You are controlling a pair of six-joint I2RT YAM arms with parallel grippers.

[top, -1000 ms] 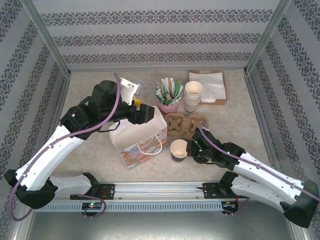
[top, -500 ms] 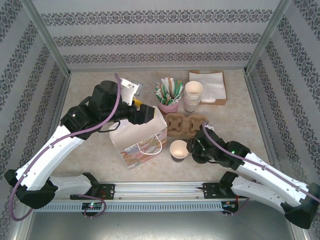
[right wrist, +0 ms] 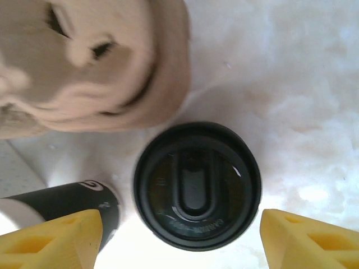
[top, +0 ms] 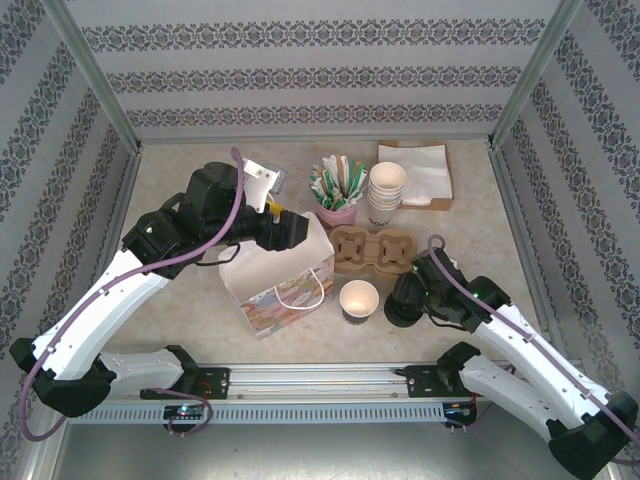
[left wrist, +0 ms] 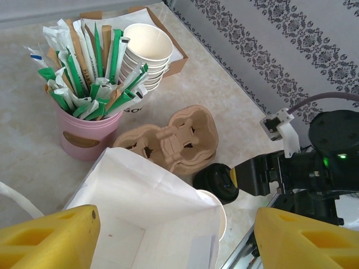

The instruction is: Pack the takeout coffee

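Observation:
A lidless cream paper cup [top: 359,298] with a dark band stands just right of the white paper bag [top: 280,275]. A black plastic lid [top: 404,303] lies on the table to the cup's right, apart from it. The takeout coffee cup is in view. My right gripper [top: 410,298] hovers over the lid [right wrist: 197,186], open, with a yellow finger [right wrist: 50,238] on either side and the cup's wall [right wrist: 61,204] at the left. My left gripper [top: 295,228] is open above the bag's mouth [left wrist: 146,207], its gripper [left wrist: 178,224] holding nothing.
A brown pulp cup carrier [top: 372,248] lies behind the cup and lid. Further back stand a pink cup of sachets and stirrers [top: 338,190], a stack of lidless cups [top: 387,190] and a box of napkins [top: 425,175]. A metal rail [top: 320,385] runs along the near edge.
My right gripper has gone from shut to open and drawn back to the right, away from the cup, uncovering the black lid on the table. The left arm has not moved.

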